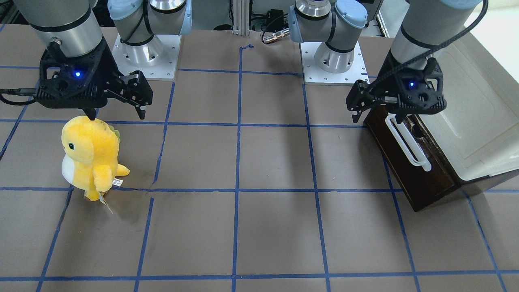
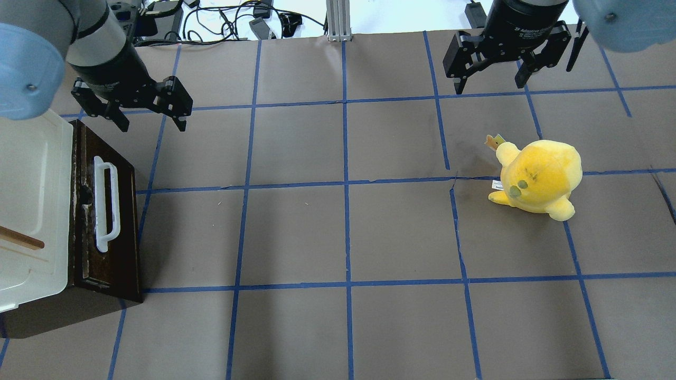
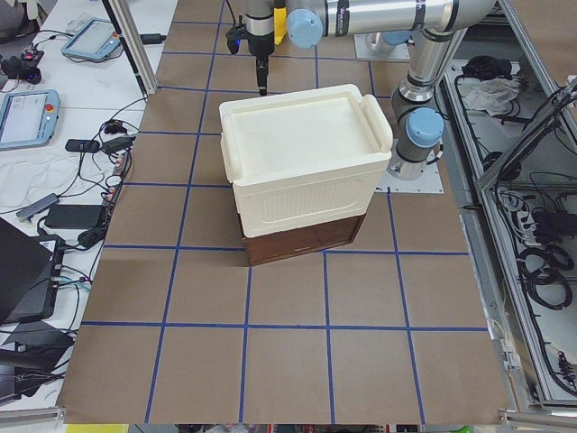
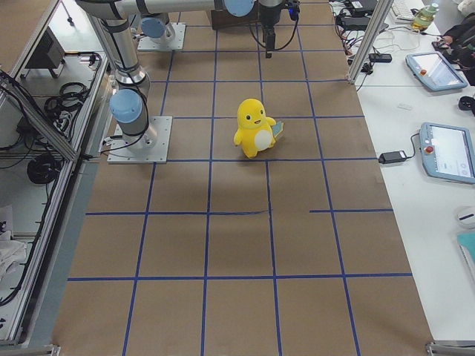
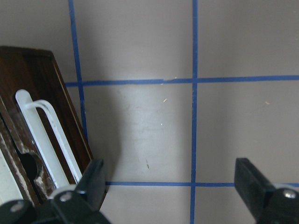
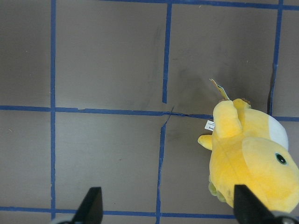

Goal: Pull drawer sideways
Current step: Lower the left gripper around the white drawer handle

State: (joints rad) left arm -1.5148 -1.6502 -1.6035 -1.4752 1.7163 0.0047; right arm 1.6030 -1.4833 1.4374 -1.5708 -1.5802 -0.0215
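Plainly, from across the table we saw the left gripper (image 1: pixel 377 115) pointing down, jaws spread wide, above the base-side end of the drawer (image 1: pixel 409 178) and clear of its white bar handle (image 1: pixel 407 142). The right gripper (image 1: pixel 116 112), equally open, hovered over a yellow plush dinosaur (image 1: pixel 91 156). From overhead, the drawer sat at the table's left edge beneath a cream-white box (image 2: pixel 31 179). Through the left wrist camera, the handle lay just beside one finger (image 5: pixel 93 179).
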